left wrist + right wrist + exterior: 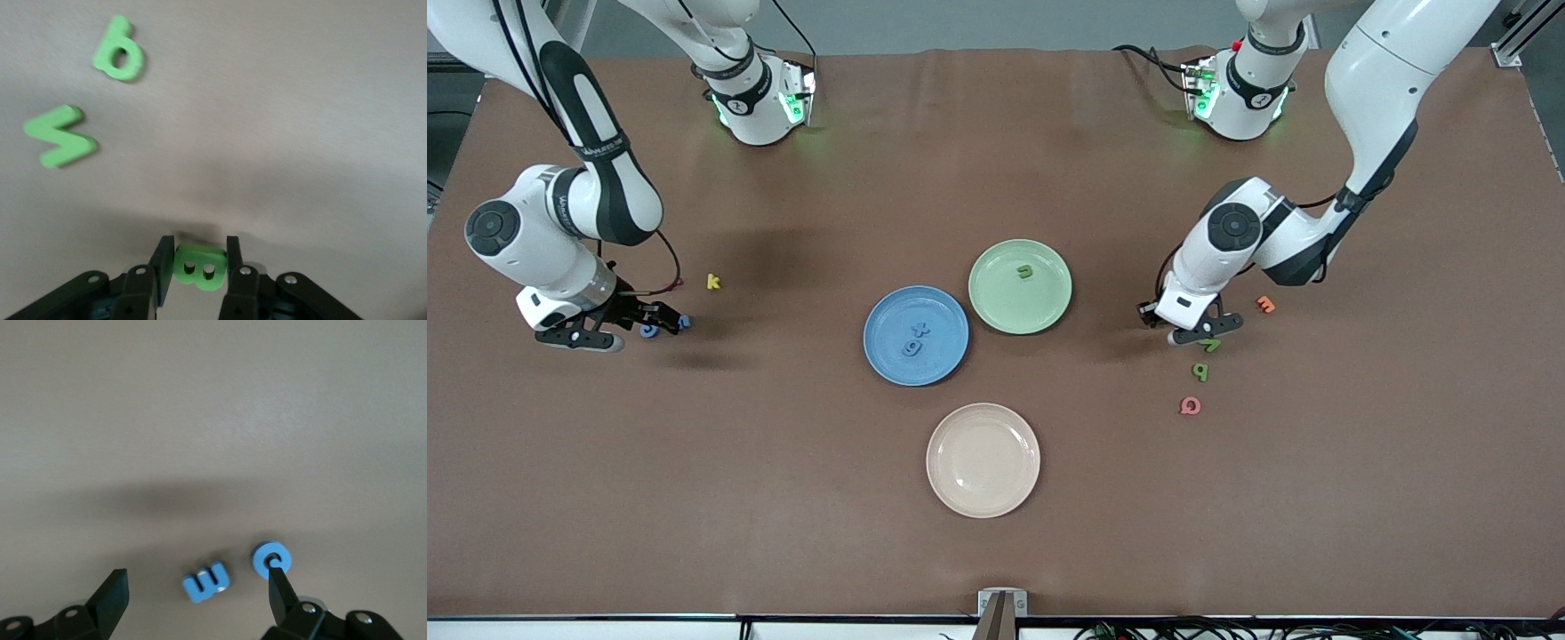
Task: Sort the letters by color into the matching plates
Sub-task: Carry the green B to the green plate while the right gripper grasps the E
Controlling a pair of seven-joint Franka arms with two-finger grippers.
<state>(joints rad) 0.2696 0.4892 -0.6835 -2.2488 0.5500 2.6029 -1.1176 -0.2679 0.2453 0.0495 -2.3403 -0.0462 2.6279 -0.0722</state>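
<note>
Green B [199, 267] — between left end effector [197, 265] fingers

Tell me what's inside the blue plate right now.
Two blue letters lie in the blue plate, touching or nearly so. Nothing covers the plate, so its whole floor shows.

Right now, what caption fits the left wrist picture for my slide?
Left gripper pinches a green letter B above the brown table.

Three plates [889, 311], four blue letters [914, 348], four green letters [1200, 372], four others [713, 282]
</note>
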